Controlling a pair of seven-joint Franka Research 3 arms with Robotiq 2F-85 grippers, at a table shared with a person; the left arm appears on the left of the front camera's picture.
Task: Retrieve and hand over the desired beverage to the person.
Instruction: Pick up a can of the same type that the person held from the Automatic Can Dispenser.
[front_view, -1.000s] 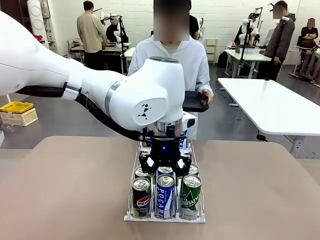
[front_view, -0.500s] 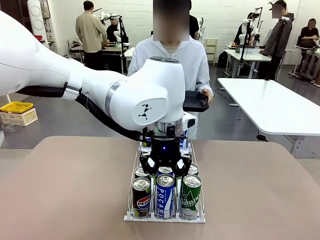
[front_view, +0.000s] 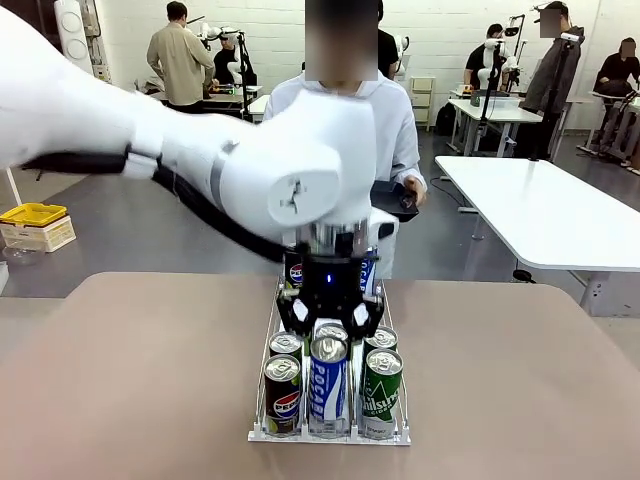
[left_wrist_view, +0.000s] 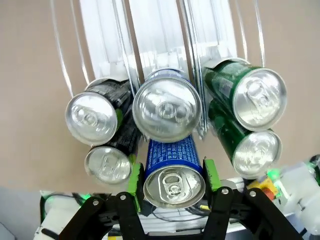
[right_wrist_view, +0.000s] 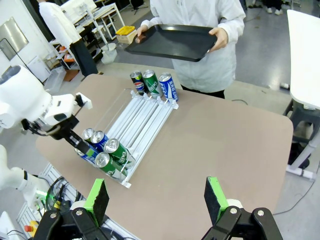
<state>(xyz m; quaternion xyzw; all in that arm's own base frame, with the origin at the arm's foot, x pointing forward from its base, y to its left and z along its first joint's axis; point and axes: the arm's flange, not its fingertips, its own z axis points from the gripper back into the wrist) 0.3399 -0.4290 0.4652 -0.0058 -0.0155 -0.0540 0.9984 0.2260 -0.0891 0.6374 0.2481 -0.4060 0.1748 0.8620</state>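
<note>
Blue can (front_view: 328, 385) at near edge of rack (front_view: 330, 437) is being clamped by left gripper (left_wrist_view: 172, 176) for lift-out toward tray (right_wrist_view: 172, 42); right gripper (right_wrist_view: 157, 197) being held open.

blue can (front_view: 328, 385) upright (front middle, raised slightly); person (right_wrist_view: 210, 70) in white jacket stands opposite.

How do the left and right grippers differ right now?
The left gripper is shut on the blue can in the rack; the right gripper is open and empty. The left gripper is down at the rack; the right gripper hangs high above the table. Both have green pads.
</note>
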